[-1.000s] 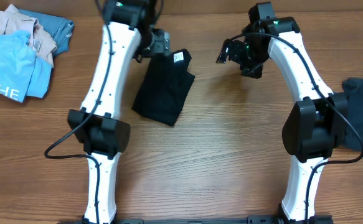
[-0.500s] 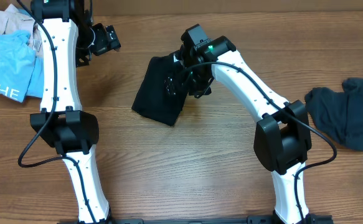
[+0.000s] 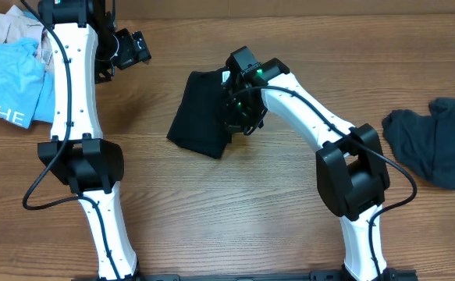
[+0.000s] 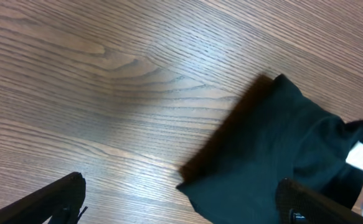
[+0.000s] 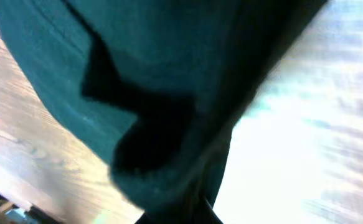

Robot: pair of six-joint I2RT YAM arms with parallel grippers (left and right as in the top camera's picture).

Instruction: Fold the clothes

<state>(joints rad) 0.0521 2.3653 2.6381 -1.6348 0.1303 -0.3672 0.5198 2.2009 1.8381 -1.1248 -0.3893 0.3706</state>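
Your right claw (image 3: 239, 105) has its jaws together, pinched on the right edge of the black T-shirt (image 3: 200, 113). Your right wrist camera shows bare table on both sides of dark cloth, bunched down toward the fingers.

- Nearest, 3 o'clock: slate-blue shirt (image 3: 434, 144), a crumpled heap on the wooden table (image 3: 235, 203), close beside your right arm.
- Centre, toward 12: the black T-shirt lies folded into a narrow slanted bundle, flat on the wood. Its white label (image 4: 362, 155) shows at the far end in your left wrist view.
- 11 o'clock: left claw (image 3: 133, 48), fingers spread wide and holding nothing, off the black T-shirt's left side.
- 10 o'clock, farthest: light-blue shirt (image 3: 5, 86) with white lettering, touching a beige garment (image 3: 5, 27) behind it.
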